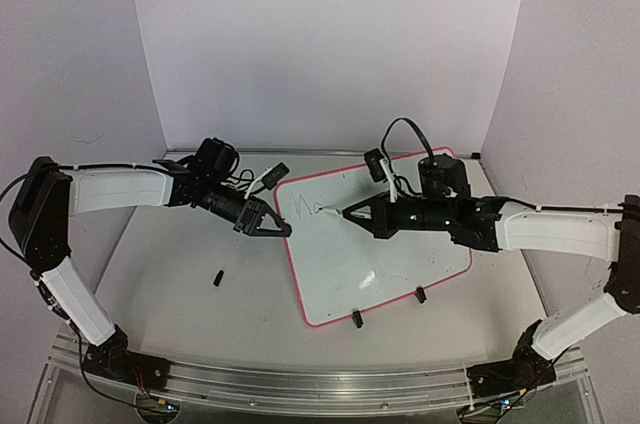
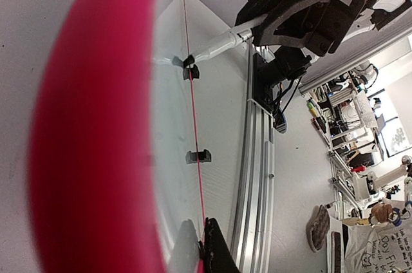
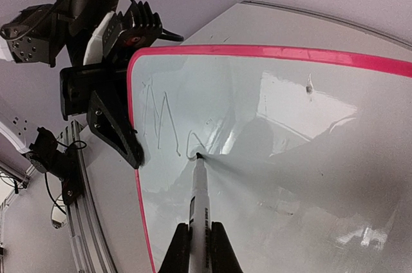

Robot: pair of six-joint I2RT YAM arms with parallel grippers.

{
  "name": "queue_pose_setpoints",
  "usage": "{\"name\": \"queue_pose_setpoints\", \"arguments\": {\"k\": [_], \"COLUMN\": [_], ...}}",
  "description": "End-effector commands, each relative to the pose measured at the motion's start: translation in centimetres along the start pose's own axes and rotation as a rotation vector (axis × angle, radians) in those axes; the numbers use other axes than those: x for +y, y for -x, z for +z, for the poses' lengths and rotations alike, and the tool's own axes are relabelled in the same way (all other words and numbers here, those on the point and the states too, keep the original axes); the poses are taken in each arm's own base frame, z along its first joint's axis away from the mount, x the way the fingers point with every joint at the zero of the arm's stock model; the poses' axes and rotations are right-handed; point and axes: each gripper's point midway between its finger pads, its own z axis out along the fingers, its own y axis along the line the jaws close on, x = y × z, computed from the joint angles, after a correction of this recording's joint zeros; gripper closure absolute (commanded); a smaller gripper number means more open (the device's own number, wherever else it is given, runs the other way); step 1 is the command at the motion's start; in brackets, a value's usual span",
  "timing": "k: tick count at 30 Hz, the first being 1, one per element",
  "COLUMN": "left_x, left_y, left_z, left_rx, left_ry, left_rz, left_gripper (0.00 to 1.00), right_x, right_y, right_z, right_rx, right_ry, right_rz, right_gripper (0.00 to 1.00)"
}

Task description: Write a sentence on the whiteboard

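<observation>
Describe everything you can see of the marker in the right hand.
The marker is a slim white barrel with small black print and a black tip, uncapped. The right hand is shut on its rear end, a finger on either side. It slants down, tip touching the whiteboard at the end of the sentence so far: an M and a short stroke.

On the whiteboard [image 3: 309, 176], toward its far left corner, the sentence [image 3: 168, 126] reads only a black "M" and an unfinished letter. Print on the marker [image 3: 198, 199] is illegible.
</observation>
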Motion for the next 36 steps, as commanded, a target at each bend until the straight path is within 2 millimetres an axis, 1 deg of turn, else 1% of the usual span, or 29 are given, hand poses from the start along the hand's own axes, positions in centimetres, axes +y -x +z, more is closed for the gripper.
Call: {"name": "queue_pose_setpoints", "arguments": {"k": [1,6,15,27,30,36], "left_x": [-1.1,-1.0,-1.1,-1.1,-1.1,-1.1], "left_y": [0.6,0.6,0.6,0.6,0.6,0.7], "left_z": [0.2,0.2,0.2,0.2,0.2,0.2], "left_rx": [0.005,0.005,0.005,0.005,0.005,0.005], "left_ry": [-0.016,-0.016,-0.018,-0.017,-0.016,-0.016], "left_rz": [0.081,0.080,0.079,0.079,0.079,0.079], "left_gripper": [1.00,1.00,1.00,1.00,1.00,1.00], "right_x": [-0.7,-0.6,-0.4,0.1,0.7,1.8], "right_y": [1.6,1.9,2.6,2.9,3.1,4.5], "right_z": [-0.3,0.3,0.2,0.3,-0.1,-1.9], "right_rx": [-0.043,-0.046,-0.074,-0.081,-0.086,-0.140], "right_ry": [-0.055,-0.039,-0.038,-0.009,0.013,0.032], "right_rz": [-0.008,-0.010,-0.016,-0.020,-0.026,-0.039], "right_gripper": [1.00,1.00,1.00,1.00,1.00,1.00]}}
